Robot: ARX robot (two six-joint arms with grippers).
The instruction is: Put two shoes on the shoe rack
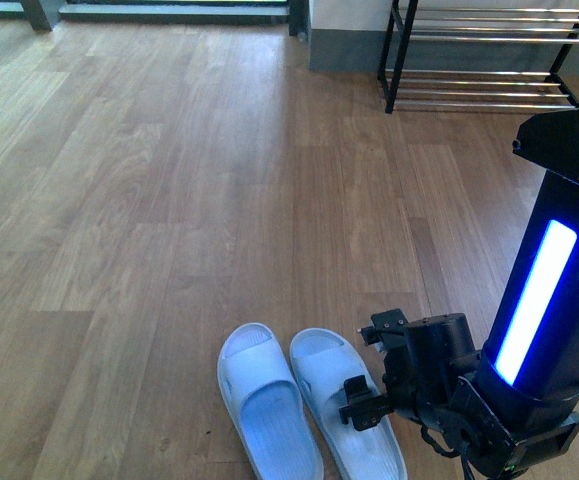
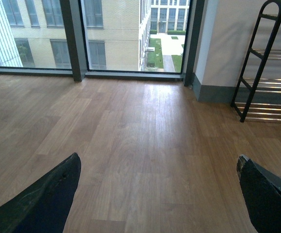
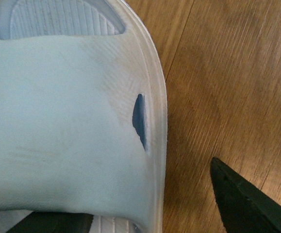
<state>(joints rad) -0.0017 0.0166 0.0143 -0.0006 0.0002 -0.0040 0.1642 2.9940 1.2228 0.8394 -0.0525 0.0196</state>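
Pale blue ribbed slides [image 1: 264, 400], right gripper [image 3: 145, 213] jaws apart, seemingly straddling one strap's edge, left gripper [image 2: 158, 165] jaws wide apart

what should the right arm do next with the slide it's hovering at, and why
Probably close the right gripper. Its jaws stand open, one finger seemingly under the strap of the pale blue slide, the other outside its rim above the floor, so the strap's side sits between them.

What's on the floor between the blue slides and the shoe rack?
Nothing: in the front view, only bare wooden floor stretches from the pale blue slides to the shoe rack.
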